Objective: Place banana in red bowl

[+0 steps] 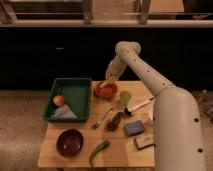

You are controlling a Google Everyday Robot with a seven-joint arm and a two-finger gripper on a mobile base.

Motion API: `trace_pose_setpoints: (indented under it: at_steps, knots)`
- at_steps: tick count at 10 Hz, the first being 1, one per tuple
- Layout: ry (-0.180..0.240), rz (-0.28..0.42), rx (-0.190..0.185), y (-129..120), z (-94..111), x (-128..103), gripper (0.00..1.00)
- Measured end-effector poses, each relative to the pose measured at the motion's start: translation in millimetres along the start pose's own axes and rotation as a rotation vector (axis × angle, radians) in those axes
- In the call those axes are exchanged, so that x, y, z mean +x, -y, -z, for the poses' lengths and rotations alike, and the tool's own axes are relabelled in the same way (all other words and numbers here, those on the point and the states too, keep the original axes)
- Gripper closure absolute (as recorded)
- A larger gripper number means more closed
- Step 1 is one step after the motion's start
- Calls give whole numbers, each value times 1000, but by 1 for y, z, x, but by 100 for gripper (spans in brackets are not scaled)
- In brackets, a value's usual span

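Note:
The red bowl (106, 91) sits at the back middle of the wooden table (120, 155), just right of the green tray. My gripper (110, 80) hangs right over the bowl's far rim, with the arm reaching in from the right. A small yellow piece, the banana (108, 82), shows at the gripper's tip just above the bowl, and the gripper looks shut on it. Most of the banana is hidden by the gripper.
A green tray (75, 86) holds an orange fruit (58, 100) and a pale packet (63, 113). A maroon bowl (70, 142) and a green vegetable (98, 151) lie at the front. A green cup (125, 97), white utensil (138, 107), dark cluster (115, 121), blue sponge (134, 128) and brown bar (144, 143) lie to the right.

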Motion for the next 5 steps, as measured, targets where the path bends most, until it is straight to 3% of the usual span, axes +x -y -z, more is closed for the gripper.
trace_pose_setpoints:
  at_steps: [5]
  knots:
    - [32,79,-54,2,-18,-3,99]
